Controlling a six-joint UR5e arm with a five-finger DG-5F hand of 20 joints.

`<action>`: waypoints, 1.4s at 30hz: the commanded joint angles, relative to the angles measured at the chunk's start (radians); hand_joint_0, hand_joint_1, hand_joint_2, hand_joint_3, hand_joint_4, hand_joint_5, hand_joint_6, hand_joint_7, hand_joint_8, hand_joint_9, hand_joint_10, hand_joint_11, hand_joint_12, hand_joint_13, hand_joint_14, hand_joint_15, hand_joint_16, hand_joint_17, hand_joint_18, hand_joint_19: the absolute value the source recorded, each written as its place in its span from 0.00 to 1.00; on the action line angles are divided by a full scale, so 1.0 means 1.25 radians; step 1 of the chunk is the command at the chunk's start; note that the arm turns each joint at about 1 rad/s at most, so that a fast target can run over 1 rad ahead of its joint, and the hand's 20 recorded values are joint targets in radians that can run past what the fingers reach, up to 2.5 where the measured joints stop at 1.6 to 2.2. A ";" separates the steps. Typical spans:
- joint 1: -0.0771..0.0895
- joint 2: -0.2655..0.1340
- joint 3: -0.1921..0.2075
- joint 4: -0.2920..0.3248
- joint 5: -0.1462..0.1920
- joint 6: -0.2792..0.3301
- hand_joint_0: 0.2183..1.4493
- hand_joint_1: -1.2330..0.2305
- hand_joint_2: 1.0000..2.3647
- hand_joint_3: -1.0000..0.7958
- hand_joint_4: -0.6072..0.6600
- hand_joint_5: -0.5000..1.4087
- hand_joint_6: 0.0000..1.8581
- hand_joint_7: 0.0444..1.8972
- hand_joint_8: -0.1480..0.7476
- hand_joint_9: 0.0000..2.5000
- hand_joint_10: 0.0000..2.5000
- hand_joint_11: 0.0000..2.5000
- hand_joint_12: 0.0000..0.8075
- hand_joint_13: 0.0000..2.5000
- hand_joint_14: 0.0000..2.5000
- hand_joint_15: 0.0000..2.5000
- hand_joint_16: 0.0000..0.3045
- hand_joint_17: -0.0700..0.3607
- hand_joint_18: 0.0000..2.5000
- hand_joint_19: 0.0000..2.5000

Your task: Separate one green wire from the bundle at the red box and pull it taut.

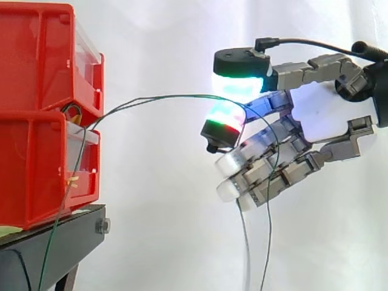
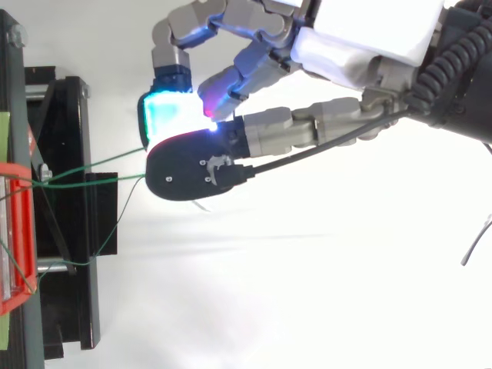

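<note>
Pinching the green wire (image 1: 170, 97) between its glowing pads (image 1: 239, 82), well out from the red box (image 1: 36, 121) at the black stand's (image 1: 54, 242) edge, the hand (image 1: 321, 112) looks to have two strands caught, so a pull could drag both rather than one.

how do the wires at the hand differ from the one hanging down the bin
The held wires run sideways to the hand, pinched between fingertips; the hanging wire drops down the lower bin, untouched. Held wires are two strands, the hanging wire one. All are thin, green.
</note>
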 commanded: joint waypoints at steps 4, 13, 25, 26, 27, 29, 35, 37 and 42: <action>0.000 0.001 0.000 -0.007 -0.001 0.003 0.32 0.28 0.02 0.56 0.40 0.20 0.45 0.72 0.47 0.18 0.00 0.00 0.46 0.15 0.00 0.00 0.19 0.46 0.16 0.00; 0.000 0.000 -0.007 -0.005 -0.001 -0.005 0.31 0.28 0.01 0.56 0.33 0.20 0.44 0.70 0.28 0.00 0.00 0.00 0.38 0.02 0.00 0.00 0.19 0.47 0.00 0.00; 0.001 0.000 -0.064 0.045 -0.006 -0.006 0.30 0.27 0.01 0.55 0.27 0.20 0.43 0.68 0.16 0.00 0.00 0.00 0.32 0.00 0.00 0.00 0.21 0.50 0.00 0.00; 0.001 0.000 -0.064 0.046 -0.006 -0.006 0.30 0.27 0.02 0.54 0.28 0.20 0.42 0.70 0.16 0.00 0.00 0.00 0.32 0.00 0.00 0.00 0.21 0.49 0.00 0.00; 0.000 0.000 -0.064 0.046 -0.006 -0.006 0.30 0.27 0.02 0.54 0.28 0.20 0.42 0.70 0.16 0.00 0.00 0.00 0.32 0.00 0.00 0.00 0.21 0.49 0.00 0.00; 0.001 0.000 -0.064 0.045 -0.005 -0.006 0.30 0.27 0.02 0.54 0.28 0.20 0.42 0.70 0.17 0.00 0.00 0.00 0.32 0.00 0.00 0.00 0.20 0.48 0.00 0.00; 0.004 0.001 -0.064 0.038 -0.005 -0.006 0.30 0.27 0.01 0.52 0.30 0.20 0.42 0.71 0.16 0.00 0.00 0.00 0.41 0.03 0.00 0.00 0.22 0.51 0.00 0.00; 0.005 0.005 -0.064 0.028 -0.005 -0.006 0.30 0.28 0.02 0.51 0.30 0.20 0.42 0.69 0.11 0.00 0.00 0.00 0.45 0.07 0.00 0.00 0.24 0.55 0.06 0.00; 0.009 0.023 -0.064 -0.012 -0.001 -0.008 0.30 0.26 0.02 0.50 0.31 0.20 0.39 0.75 0.11 0.01 0.00 0.00 0.48 0.11 0.00 0.00 0.24 0.55 0.09 0.00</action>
